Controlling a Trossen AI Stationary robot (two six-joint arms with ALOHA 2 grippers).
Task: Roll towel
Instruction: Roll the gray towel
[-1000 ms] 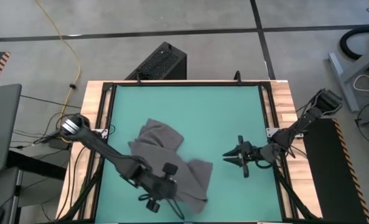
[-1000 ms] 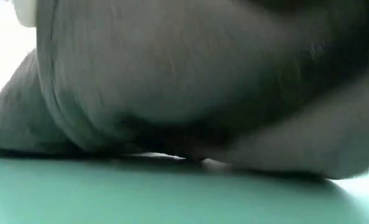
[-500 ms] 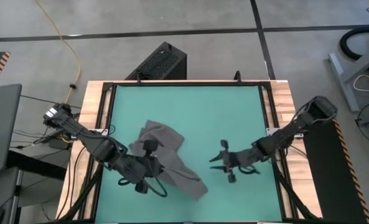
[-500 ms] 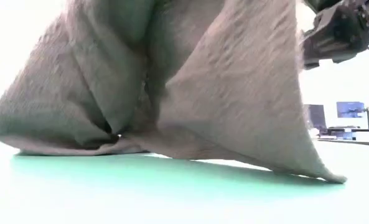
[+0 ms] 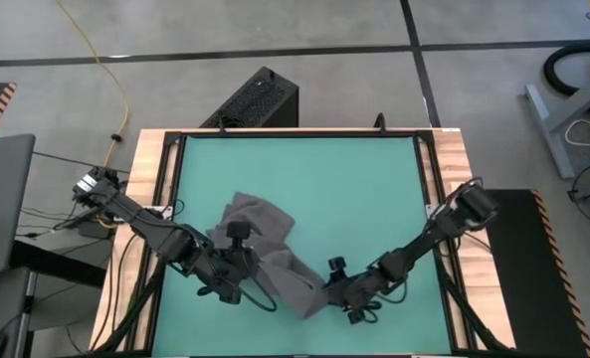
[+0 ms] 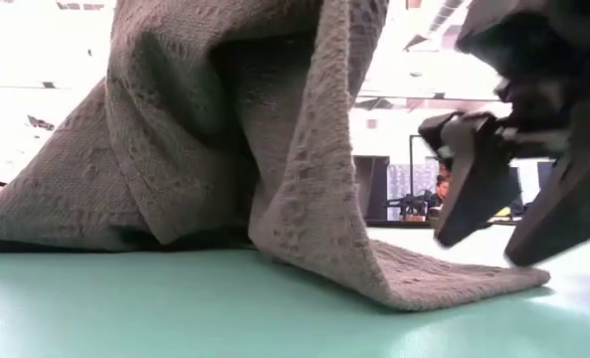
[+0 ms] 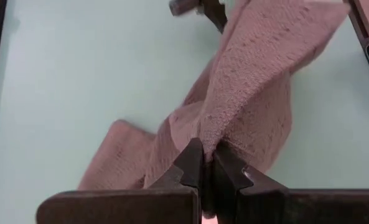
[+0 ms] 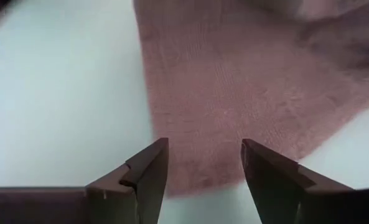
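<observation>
The dark grey towel (image 5: 267, 251) lies bunched on the green mat, left of the middle. My left gripper (image 5: 253, 270) is shut on it and holds part of it raised. In the low view the towel (image 6: 225, 129) hangs like a tent, with its lower end (image 6: 444, 285) flat on the mat. My right gripper (image 5: 326, 290) stands open and low by that near right end. In the right wrist view the towel's end (image 8: 234, 93) lies just ahead of my right gripper (image 8: 204, 168), and its edge reaches between the fingers without touching them. My left gripper pinches a bunched fold of the towel (image 7: 216, 134) between its two shut fingers, slanting down from the table's left side. One layer or several, I cannot tell. The cloth runs down from the hold to the mat, where its far part and near right end rest.
A black frame and wooden rim (image 5: 444, 179) border the green mat (image 5: 354, 189), which lies bare on the far and right sides. A black box (image 5: 257, 99) stands on the floor beyond the far edge. People sit far off in the room behind (image 6: 439, 194).
My right gripper has swept toward the table's left and near edge, sinking down to the towel's near right end, and has opened wider. My left gripper has drawn back toward the left and up with the towel. The raised cloth has narrowed to a strip, its near end staying on the mat.
</observation>
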